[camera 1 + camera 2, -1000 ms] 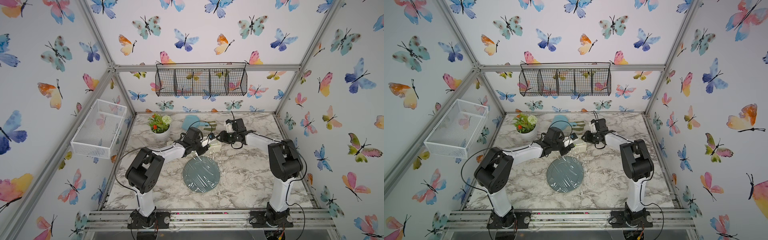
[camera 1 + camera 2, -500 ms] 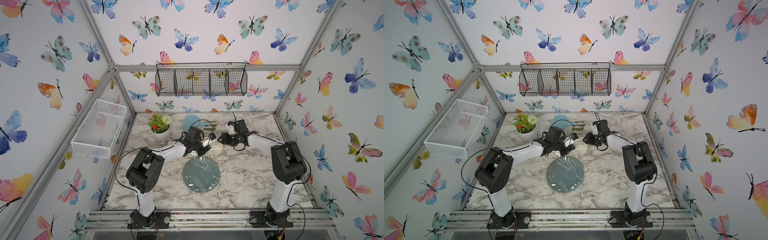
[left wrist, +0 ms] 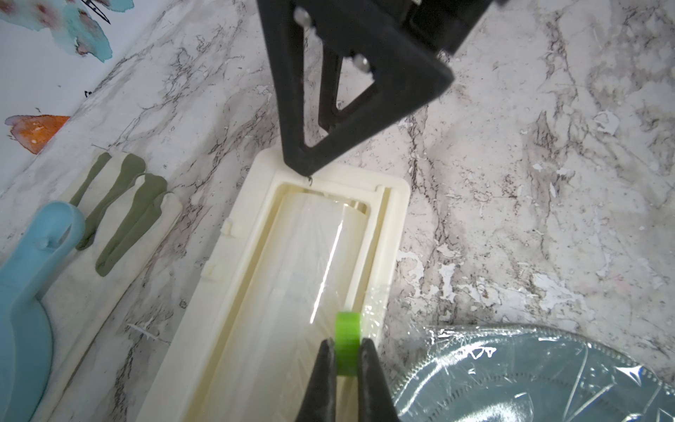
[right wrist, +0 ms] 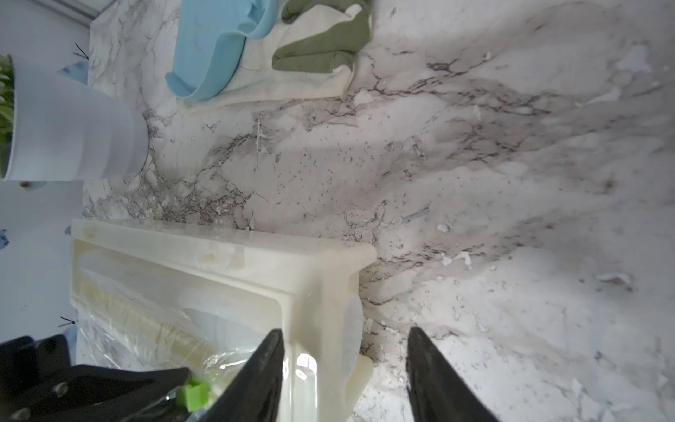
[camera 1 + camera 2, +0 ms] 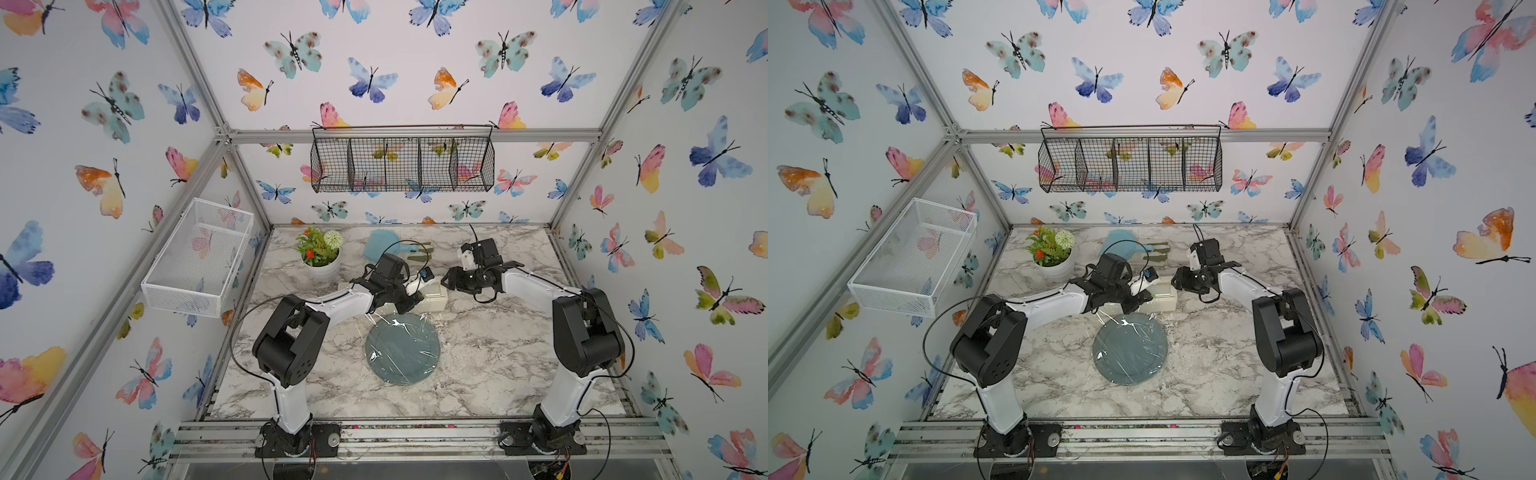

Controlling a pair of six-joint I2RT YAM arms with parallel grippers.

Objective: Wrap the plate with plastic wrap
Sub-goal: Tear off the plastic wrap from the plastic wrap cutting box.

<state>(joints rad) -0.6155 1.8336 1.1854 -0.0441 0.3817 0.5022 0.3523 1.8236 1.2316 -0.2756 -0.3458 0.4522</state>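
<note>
Presently, left pincer (image 3: 346, 352) nipped tight on green slider (image 3: 347, 334), right pincer (image 4: 345, 352) parted astride cream box (image 4: 219, 261) end.

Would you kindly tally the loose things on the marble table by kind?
Plate: 1
Dustpan: 1
Wrap box: 1
Potted plant: 1
Cloth: 1
Total: 5

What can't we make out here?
- Cut line of the plastic wrap at the green slider: left wrist view, left pincer fingers cover it.
- One end of the box: both top views, left arm covers it.
- Part of the plate rim: left wrist view, frame edge cuts it.
- Wrap edges past the plate: top views, too clear.
</note>
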